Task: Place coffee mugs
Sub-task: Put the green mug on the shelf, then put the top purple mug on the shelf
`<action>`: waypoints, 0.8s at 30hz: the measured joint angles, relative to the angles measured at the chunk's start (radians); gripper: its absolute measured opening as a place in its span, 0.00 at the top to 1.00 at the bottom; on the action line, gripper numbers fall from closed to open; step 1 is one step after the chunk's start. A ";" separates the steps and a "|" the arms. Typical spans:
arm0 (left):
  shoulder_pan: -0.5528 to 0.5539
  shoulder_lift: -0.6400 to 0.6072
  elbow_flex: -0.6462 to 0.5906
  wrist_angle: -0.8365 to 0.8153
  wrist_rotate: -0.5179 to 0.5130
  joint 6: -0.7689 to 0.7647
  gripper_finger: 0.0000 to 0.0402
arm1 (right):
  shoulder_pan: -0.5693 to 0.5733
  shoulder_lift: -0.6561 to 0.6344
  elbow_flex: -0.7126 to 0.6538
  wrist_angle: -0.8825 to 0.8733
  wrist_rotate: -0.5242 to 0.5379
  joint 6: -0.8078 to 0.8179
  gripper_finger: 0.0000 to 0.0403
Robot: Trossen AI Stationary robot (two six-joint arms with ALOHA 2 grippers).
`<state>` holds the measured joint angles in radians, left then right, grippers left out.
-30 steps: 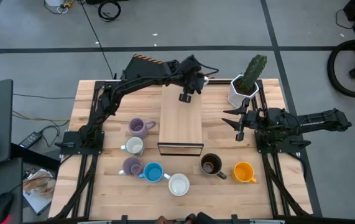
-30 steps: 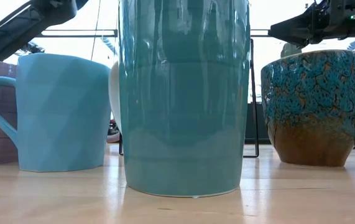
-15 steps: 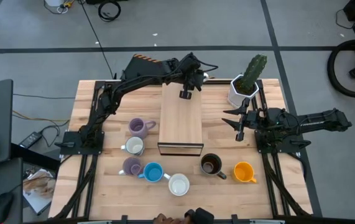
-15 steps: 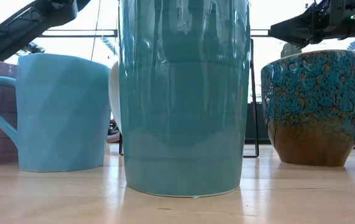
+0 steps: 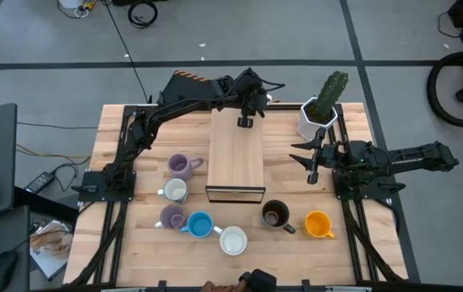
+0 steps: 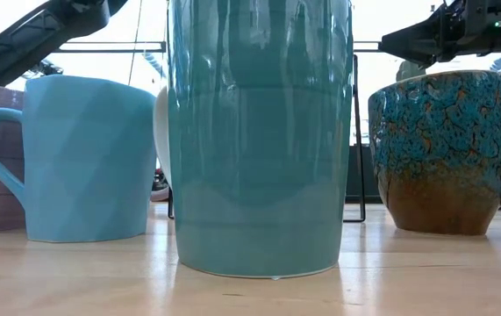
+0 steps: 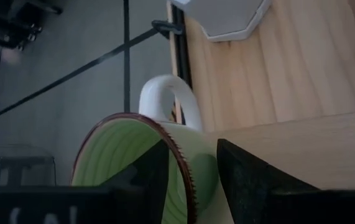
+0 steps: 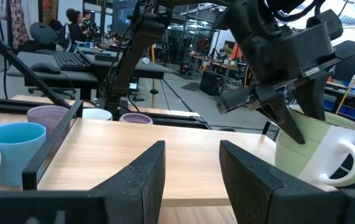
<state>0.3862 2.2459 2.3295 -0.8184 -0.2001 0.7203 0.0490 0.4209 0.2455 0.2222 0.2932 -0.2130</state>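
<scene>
The left tool (image 5: 246, 122) was partly closed over the rim of the green mug (image 7: 165, 168), one finger inside and one outside, holding it tilted at the far end of the raised wooden stand (image 5: 235, 158) on the tabletop (image 5: 134, 243). The right tool (image 5: 312, 166) sat idle beside the stand, fingers spread with nothing in them. That mug looked like glazed ceramic, so I'd guess stiff, slick and chippable; a rim grip seems okay, but it could swing, so set it down gently.
</scene>
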 joint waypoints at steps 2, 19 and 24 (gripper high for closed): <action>0.000 0.000 0.000 -0.001 -0.001 -0.006 0.63 | 0.000 0.000 0.000 0.000 0.000 0.000 0.61; -0.020 -0.027 0.026 -0.004 -0.013 -0.033 0.42 | 0.000 0.000 0.000 -0.001 0.000 0.001 0.61; -0.020 -0.073 0.026 -0.018 -0.013 -0.054 0.43 | 0.000 0.000 0.000 -0.002 -0.004 0.001 0.61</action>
<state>0.3660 2.1733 2.3558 -0.8368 -0.2131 0.6664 0.0490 0.4210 0.2455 0.2199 0.2893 -0.2123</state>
